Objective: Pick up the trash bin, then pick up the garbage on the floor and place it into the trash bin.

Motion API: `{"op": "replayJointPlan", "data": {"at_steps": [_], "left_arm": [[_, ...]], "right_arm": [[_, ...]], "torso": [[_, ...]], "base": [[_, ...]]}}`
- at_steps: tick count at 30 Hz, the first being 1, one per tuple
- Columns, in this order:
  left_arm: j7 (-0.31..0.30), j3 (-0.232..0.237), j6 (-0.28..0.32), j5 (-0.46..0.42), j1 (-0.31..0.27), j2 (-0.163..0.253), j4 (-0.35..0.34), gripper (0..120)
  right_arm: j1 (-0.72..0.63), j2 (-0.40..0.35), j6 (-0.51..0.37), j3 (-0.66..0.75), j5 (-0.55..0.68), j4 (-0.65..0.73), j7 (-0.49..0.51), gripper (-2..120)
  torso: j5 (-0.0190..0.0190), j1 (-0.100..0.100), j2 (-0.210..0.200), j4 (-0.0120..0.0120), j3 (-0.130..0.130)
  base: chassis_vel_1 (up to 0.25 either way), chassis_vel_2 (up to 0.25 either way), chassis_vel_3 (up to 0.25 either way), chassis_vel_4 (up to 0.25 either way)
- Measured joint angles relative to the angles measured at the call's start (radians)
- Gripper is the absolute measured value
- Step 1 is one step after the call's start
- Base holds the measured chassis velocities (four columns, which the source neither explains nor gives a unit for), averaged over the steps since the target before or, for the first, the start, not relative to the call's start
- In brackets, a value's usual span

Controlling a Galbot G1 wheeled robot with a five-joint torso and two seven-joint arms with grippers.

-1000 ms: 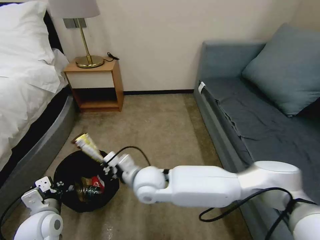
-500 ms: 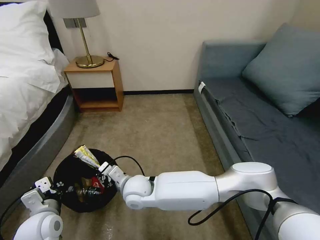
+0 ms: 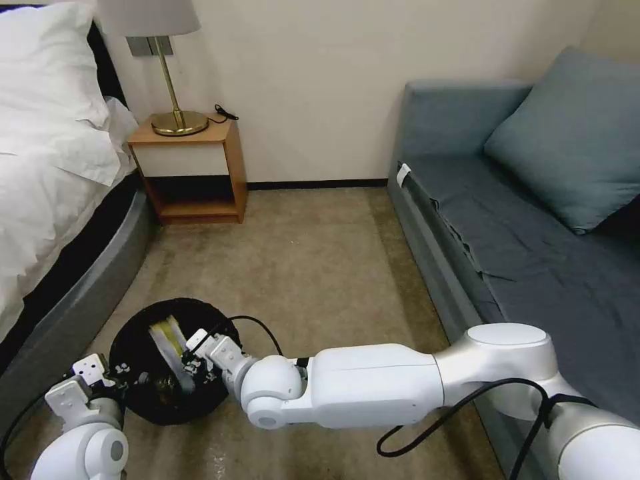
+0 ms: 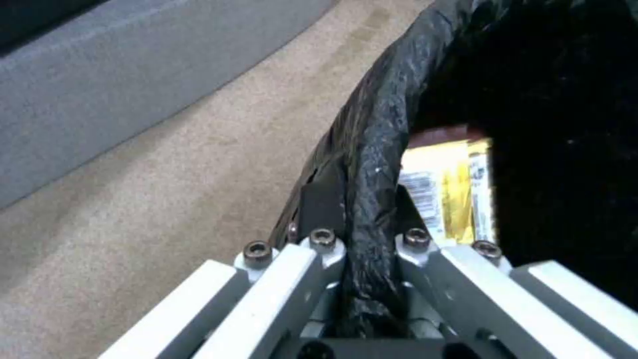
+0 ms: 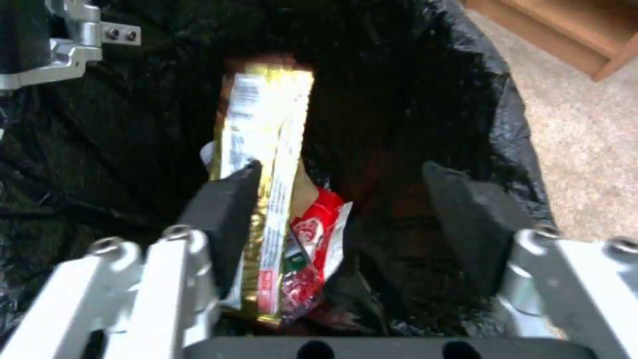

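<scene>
We're on tan carpet between a white-sheeted bed and a grey sofa, a wooden nightstand at the wall. The bin, lined in crinkly black plastic, sits low by the bed; our left gripper pinches its rim. Inside lie a long flat yellow wrapper and a crumpled red wrapper. Our right gripper hangs over them, pads spread wide.
</scene>
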Motion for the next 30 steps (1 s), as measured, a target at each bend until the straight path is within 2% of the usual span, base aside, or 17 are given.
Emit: {"op": "replayJointPlan", "data": {"at_steps": [2,3,4,7,8,12,13,15,16,20,25,30], "left_arm": [[-0.003,0.001,0.0,-0.003,-0.001,0.0,0.0,3],[-0.003,0.001,0.0,-0.003,-0.001,0.0,0.0,3],[-0.007,0.002,0.0,-0.009,-0.001,0.0,0.0,3],[-0.041,0.003,0.011,-0.078,-0.003,0.004,-0.001,3],[-0.041,0.003,0.011,-0.078,-0.003,0.004,-0.001,3],[-0.147,0.007,0.047,-0.294,-0.016,0.016,-0.002,3],[-0.147,0.007,0.047,-0.294,-0.016,0.016,-0.002,3],[-0.204,0.007,0.058,-0.393,-0.024,0.022,0.003,3],[-0.204,0.007,0.058,-0.393,-0.024,0.022,0.003,3],[-0.303,-0.001,0.087,-0.545,-0.043,0.037,0.028,3],[-0.35,-0.001,0.099,-0.587,-0.068,0.047,0.079,3],[-0.354,0.003,0.1,-0.583,-0.084,0.054,0.116,3]], "right_arm": [[0.001,-0.01,-0.001,0.018,-0.002,0.014,0.009,79],[0.001,-0.01,-0.001,0.018,-0.002,0.014,0.009,79],[0.004,-0.018,-0.003,0.033,-0.006,0.027,0.012,83],[0.03,-0.056,-0.013,0.075,-0.02,0.081,0.016,96],[0.03,-0.056,-0.013,0.075,-0.02,0.081,0.016,96],[0.057,-0.12,-0.024,0.118,-0.014,0.168,0.027,97],[0.057,-0.12,-0.024,0.118,-0.014,0.168,0.027,97],[0.06,-0.154,-0.031,0.142,-0.009,0.207,0.038,97],[0.06,-0.154,-0.031,0.142,-0.009,0.207,0.038,97],[0.048,-0.213,-0.034,0.18,-0.01,0.251,0.044,97],[0.024,-0.271,-0.034,0.208,-0.022,0.278,0.045,96],[0.0,-0.316,-0.034,0.244,-0.033,0.298,0.044,97]], "torso": [[0.0,0.0,0.0,0.0,0.0],[0.0,0.0,0.0,0.0,0.0],[0.0,0.0,0.0,0.0,0.0],[0.0002,0.0,0.0,0.0,0.0],[0.0002,0.0,0.0,0.0,0.0],[0.0002,0.0,0.0,-0.0001,0.0],[0.0002,0.0,0.0,-0.0001,0.0],[0.0003,0.0,0.0,-0.0002,0.0],[0.0003,0.0,0.0,-0.0002,0.0],[0.0003,0.0,0.0,0.0,0.0],[0.0001,0.0,0.0,-0.0002,0.0],[0.0002,0.0,0.0,0.0,0.0]], "base": [[0.0,0.0,0.0,0.0],[0.0,0.0,0.0,0.0],[0.0,0.0,0.0,0.0],[0.0,0.0,0.0,0.0],[0.0,0.0,0.0,0.0],[0.0,0.0,0.0,0.0],[0.0,0.0,0.0,0.0],[0.0,0.0,0.0,0.0],[0.0,0.0,0.0,0.0],[0.0,0.0,0.0,0.0],[0.0,0.0,0.0,0.0],[0.0,0.0,0.0,0.0]]}}
